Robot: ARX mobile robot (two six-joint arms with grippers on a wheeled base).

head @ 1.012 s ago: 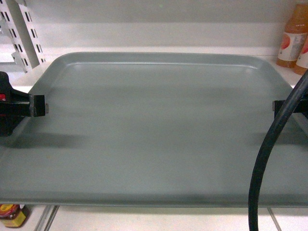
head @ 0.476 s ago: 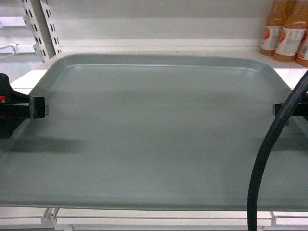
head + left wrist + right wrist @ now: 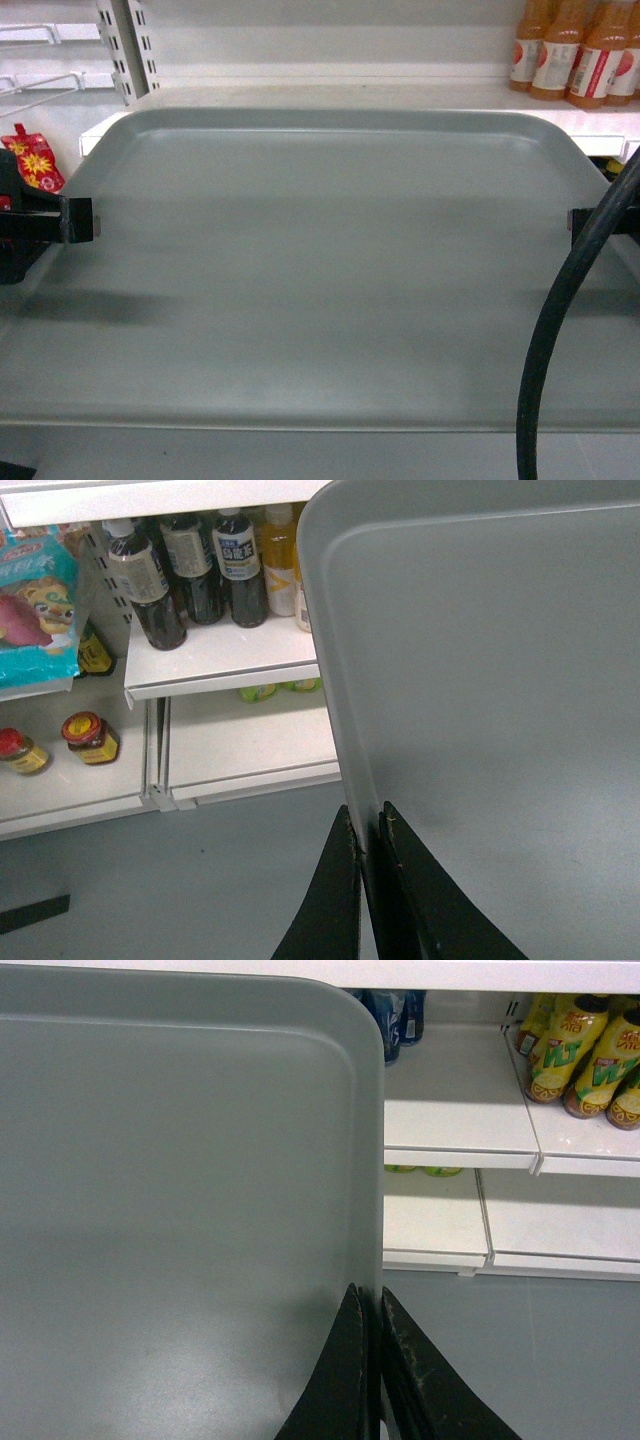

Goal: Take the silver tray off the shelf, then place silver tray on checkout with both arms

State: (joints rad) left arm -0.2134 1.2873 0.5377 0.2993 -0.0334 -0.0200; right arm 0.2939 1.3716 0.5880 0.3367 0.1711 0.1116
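silver tray [image 3: 320, 270] clear of shelf [image 3: 330, 97], view swinging since a second ago | left claw [image 3: 368, 830], right claw [image 3: 370, 1310] pinching rims | checkout unseen

silver tray [image 3: 320, 270] cropped — thick cable [image 3: 560, 330] cut off
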